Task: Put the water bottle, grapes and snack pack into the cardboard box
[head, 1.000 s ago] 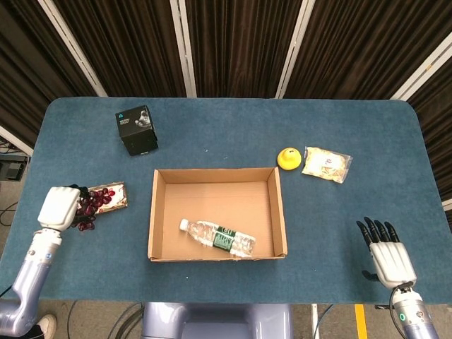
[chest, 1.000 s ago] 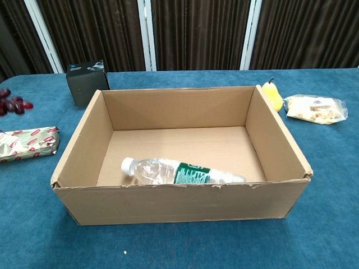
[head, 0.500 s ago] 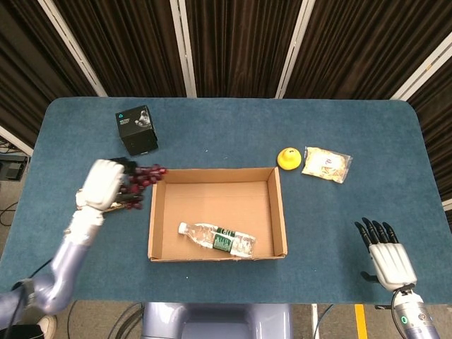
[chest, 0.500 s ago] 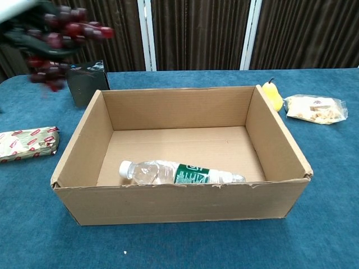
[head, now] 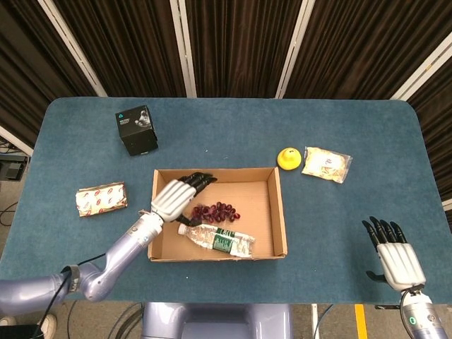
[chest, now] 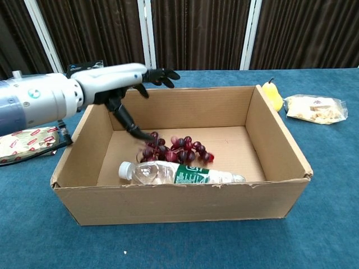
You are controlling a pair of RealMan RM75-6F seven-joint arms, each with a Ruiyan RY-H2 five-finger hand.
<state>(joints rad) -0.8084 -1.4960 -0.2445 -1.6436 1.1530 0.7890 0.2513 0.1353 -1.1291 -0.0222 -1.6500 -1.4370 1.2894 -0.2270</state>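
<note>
The cardboard box sits mid-table, open at the top. A clear water bottle with a green label lies on its side by the near wall. Dark red grapes lie blurred in the box just behind the bottle. My left hand hovers over the box's left part with fingers spread; its thumb points down close to the grapes. A red-and-white snack pack lies on the table left of the box. My right hand is open at the near right edge.
A black cube box stands far left, partly behind my left hand in the chest view. A yellow pear and a clear bag of pale snacks lie right of the cardboard box.
My left hand carried the grapes from the left of the table up and over the box wall. The grapes now lie inside the box and the fingers have spread. The bottle shifted slightly.
</note>
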